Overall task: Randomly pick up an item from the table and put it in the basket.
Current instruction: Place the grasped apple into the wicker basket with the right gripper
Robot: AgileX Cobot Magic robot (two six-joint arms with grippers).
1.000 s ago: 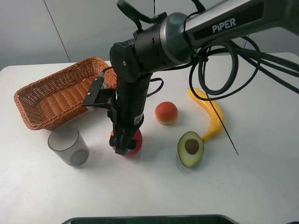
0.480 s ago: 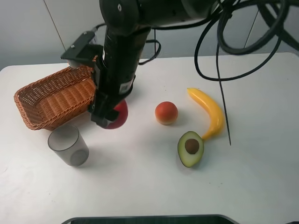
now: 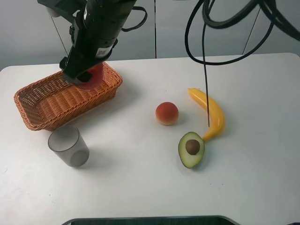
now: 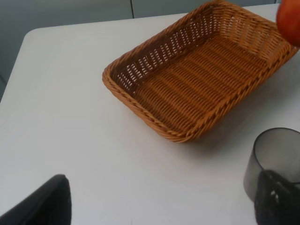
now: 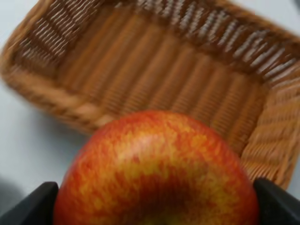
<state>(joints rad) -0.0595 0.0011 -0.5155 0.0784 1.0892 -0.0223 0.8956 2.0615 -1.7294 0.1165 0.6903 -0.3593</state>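
Note:
My right gripper has reached across to the left and is shut on the red apple, holding it in the air over the right end of the wicker basket. In the right wrist view the apple fills the space between the fingers, with the empty basket below. In the left wrist view the basket is empty and the apple's edge shows at the corner. My left gripper is open over the white table; it is out of the high view.
A grey translucent cup stands in front of the basket. A peach-like ball, a halved avocado and a banana lie to the right. A black cable hangs over the banana.
My right gripper has lifted the apple off the table in front of the basket and carried it up and to the back left, over the basket's right end.

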